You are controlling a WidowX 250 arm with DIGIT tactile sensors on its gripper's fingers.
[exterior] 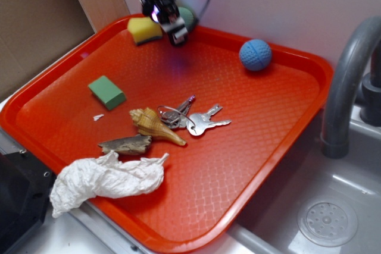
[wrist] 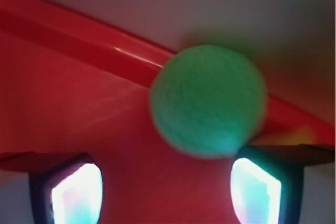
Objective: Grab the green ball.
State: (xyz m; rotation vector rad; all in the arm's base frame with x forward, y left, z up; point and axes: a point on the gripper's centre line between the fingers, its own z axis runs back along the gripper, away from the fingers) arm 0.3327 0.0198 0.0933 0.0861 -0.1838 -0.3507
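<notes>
Exterior view: black robot gripper sits at the far rim of the textured orange plastic tray, mostly hiding the small pale-green ball, just beside the yellow sponge. Wrist view shows the ball whole but blurred, against the tray rim, ahead of the spread fingers, not pinched. Round, no long axis. No legible writing.

My arm is black up top, a thin dark cable looping beside it; my gripper shows black-framed fingers with glossy, light-catching pads.
</notes>
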